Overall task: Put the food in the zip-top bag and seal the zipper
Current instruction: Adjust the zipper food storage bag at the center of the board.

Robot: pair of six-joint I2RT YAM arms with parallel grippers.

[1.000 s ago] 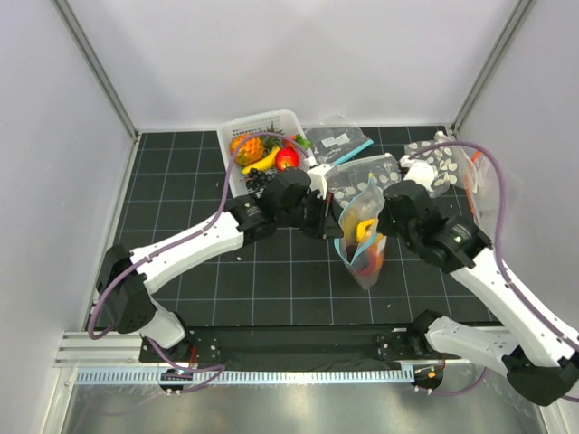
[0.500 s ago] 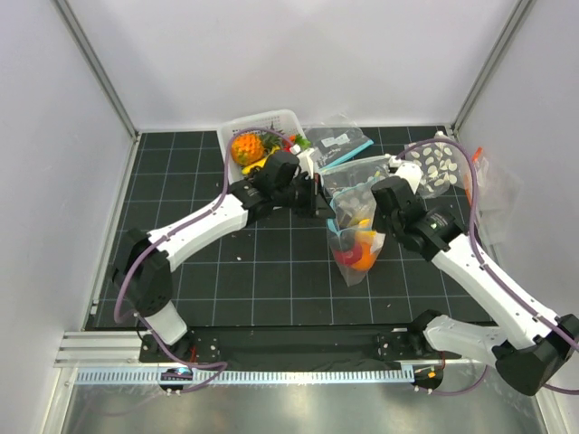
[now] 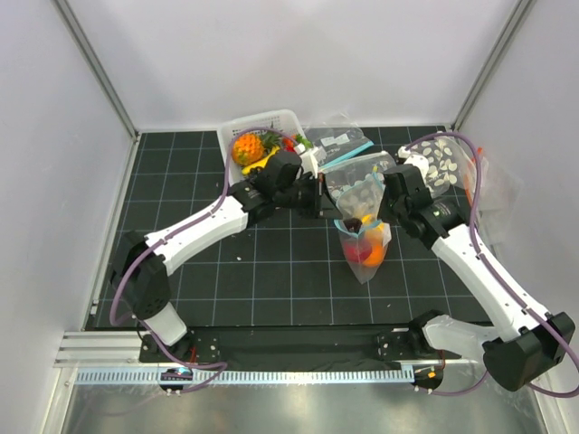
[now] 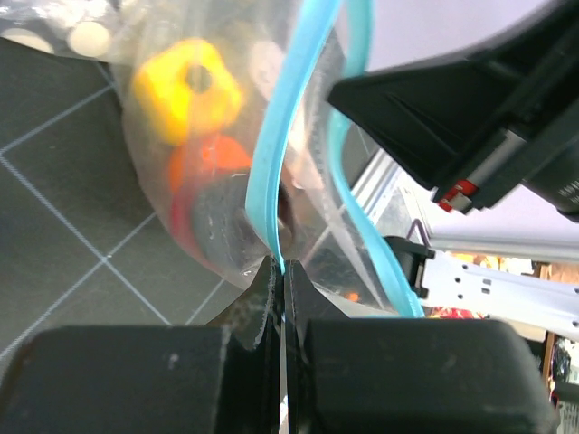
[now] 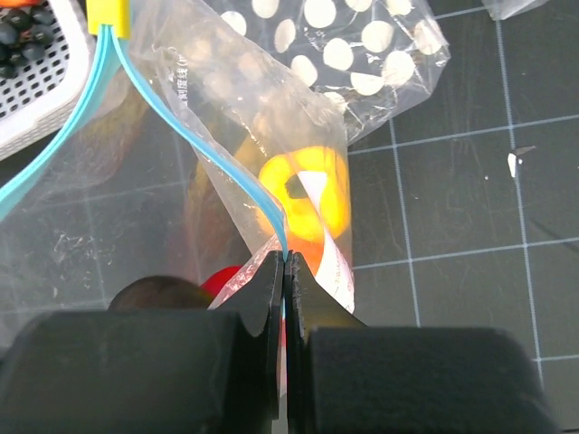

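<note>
well, food: small shiny plastic toy fruits, red, orange, yellow, down inside the bag.
bag: big clear floppy plastic bag, held up over the black grid table.
zipper: thin teal-blue strip, gaping in the middle.
left gripper: squeezed on the strip at one side of the bag's mouth.
right gripper: squeezed on the strip at the other side.
danger: a hard tug may slip the strip free; bag drops, fruit spills.

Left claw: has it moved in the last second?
Yes. The left claw, shut on the blue strip of the bag, has shifted slightly back toward the white basket, and its wrist now covers more of that basket.
</note>
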